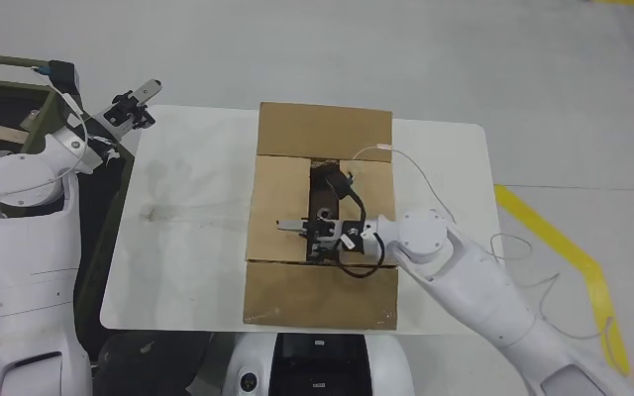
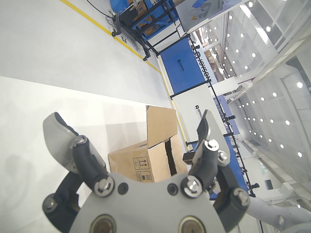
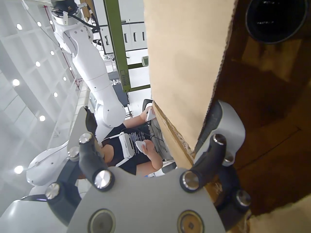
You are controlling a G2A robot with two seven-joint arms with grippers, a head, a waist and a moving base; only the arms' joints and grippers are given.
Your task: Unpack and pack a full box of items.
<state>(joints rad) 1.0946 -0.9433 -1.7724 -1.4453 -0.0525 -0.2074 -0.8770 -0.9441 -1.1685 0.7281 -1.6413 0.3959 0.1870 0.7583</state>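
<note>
A brown cardboard box (image 1: pixel 322 134) stands in the middle of the white table (image 1: pixel 188 198), its top flaps parted along a dark slit. My right gripper (image 1: pixel 315 236) is at that slit, open. In the right wrist view the gripper (image 3: pixel 155 120) straddles one flap (image 3: pixel 184 49), with one finger (image 3: pixel 226 124) inside the box and the other outside. A black round tube (image 3: pixel 277 10) lies deeper inside the box. My left gripper (image 1: pixel 139 99) hangs off the table's far left corner, open and holding nothing (image 2: pixel 131 120), with the box (image 2: pixel 143 156) beyond it.
A green metal frame (image 1: pixel 30 109) stands beside the table's left end, close to the left arm. A thin white cable (image 1: pixel 416 173) loops over the box's right side. The table's left part is bare.
</note>
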